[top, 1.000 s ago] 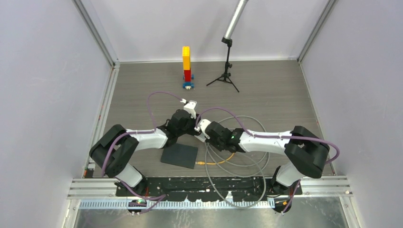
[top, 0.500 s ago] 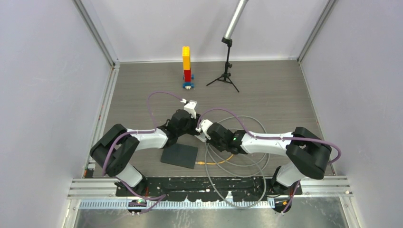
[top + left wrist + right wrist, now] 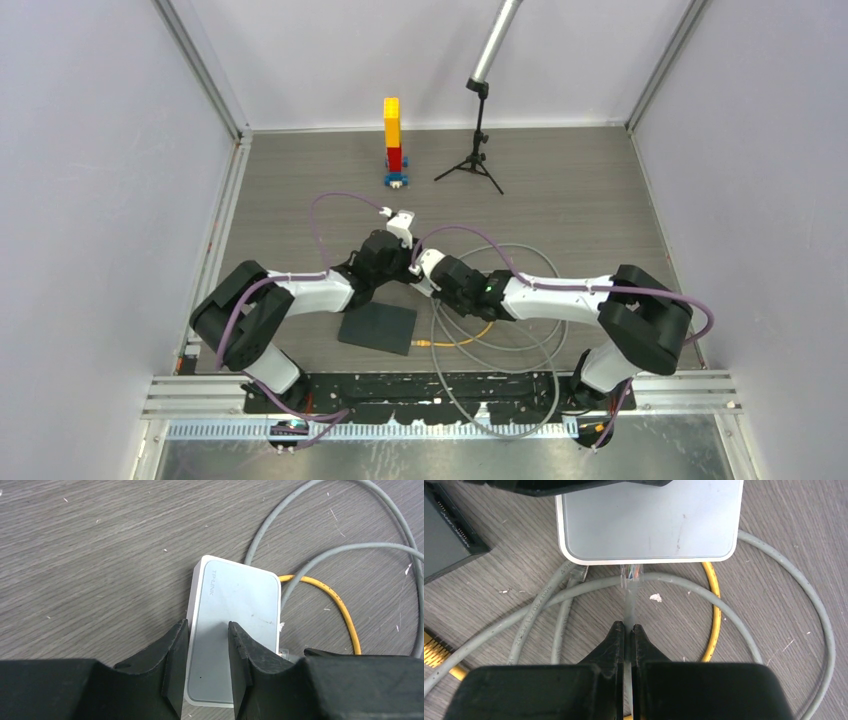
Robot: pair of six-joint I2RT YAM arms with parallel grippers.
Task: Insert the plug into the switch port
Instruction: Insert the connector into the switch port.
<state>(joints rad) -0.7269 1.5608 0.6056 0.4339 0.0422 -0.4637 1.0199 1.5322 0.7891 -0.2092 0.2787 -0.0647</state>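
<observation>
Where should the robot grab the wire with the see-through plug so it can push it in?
On the gray cable just behind the clear plug, coming from the side away from the white box. The plug's tip points at the box's edge and must stay free; the right pincer pinches there.

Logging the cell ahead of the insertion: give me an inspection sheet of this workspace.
Surface: grey wood-grain table, white specks.
Job's things: white switch box held off the table; clear plug tip at its side, seating unclear.
Clutter: black flat device; block tower; tripod.
Pincers: left pincer holding the box; right pincer shut on the plug cable.
Cables: grey cable loops, yellow cable crossing them.
Surroundings: plain walls, metal frame rails.
</observation>
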